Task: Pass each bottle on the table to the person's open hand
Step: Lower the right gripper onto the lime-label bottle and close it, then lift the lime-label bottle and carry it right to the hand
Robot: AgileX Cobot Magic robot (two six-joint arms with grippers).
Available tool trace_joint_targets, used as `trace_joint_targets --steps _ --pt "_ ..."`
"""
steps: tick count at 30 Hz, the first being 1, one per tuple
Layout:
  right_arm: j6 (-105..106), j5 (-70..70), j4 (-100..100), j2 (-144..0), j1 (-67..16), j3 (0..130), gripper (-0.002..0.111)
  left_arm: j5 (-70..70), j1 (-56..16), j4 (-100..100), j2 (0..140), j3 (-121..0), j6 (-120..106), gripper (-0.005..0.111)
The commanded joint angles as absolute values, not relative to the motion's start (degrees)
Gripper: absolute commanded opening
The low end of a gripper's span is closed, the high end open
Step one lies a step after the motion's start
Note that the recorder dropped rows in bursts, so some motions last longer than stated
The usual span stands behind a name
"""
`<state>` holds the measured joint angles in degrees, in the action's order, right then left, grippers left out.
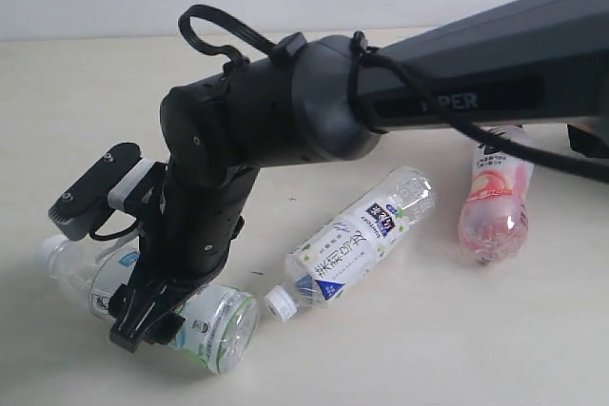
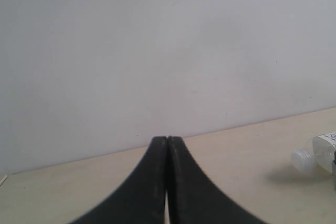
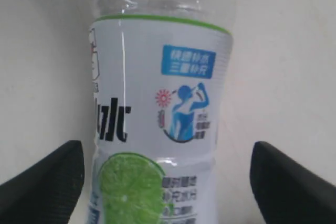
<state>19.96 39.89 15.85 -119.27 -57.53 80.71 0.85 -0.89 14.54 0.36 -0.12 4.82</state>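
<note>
Three bottles lie on their sides on the table (image 1: 428,358). A white-green bottle (image 1: 224,325) is at the front left, a white-blue one (image 1: 357,244) in the middle and a pink one (image 1: 495,202) at the right. My right gripper (image 1: 152,316) has reached across and hangs over the white-green bottle (image 3: 157,103). It is open, with a finger (image 3: 50,182) on either side of the bottle's body and a gap at each. The left gripper (image 2: 167,141) is shut on nothing, high over the table. The person's open hand is out of view.
The right arm (image 1: 457,83) stretches across the back from the right, above the pink bottle's top. A white wall (image 2: 168,51) rises behind the table. In the left wrist view a bottle's white cap (image 2: 302,160) shows at the edge.
</note>
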Motion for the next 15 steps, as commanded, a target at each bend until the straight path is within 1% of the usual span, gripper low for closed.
trace_joint_targets --steps 1,6,8,10,11,15 --pt "22.2 38.9 15.8 -120.8 -58.7 81.1 0.081 0.9 -0.7 14.6 0.0 0.0 4.7 0.000" --pt "22.8 38.7 16.5 -121.6 -58.7 81.1 0.080 0.9 -0.7 14.6 0.0 0.0 4.7 0.000" --pt "22.7 38.7 16.5 -121.6 -58.7 81.1 0.077 0.9 -0.7 14.6 0.0 0.0 4.7 0.000" --pt "22.7 38.7 16.5 -121.6 -58.7 81.1 0.069 0.9 -0.7 14.6 0.0 0.0 4.7 0.000" --pt "22.7 38.7 16.5 -121.6 -58.7 81.1 0.063 0.9 -0.7 14.6 0.0 0.0 4.7 0.000" --pt "22.7 38.2 16.5 -121.4 -58.7 81.1 0.036 0.9 -0.7 14.6 0.0 0.0 4.7 0.000"
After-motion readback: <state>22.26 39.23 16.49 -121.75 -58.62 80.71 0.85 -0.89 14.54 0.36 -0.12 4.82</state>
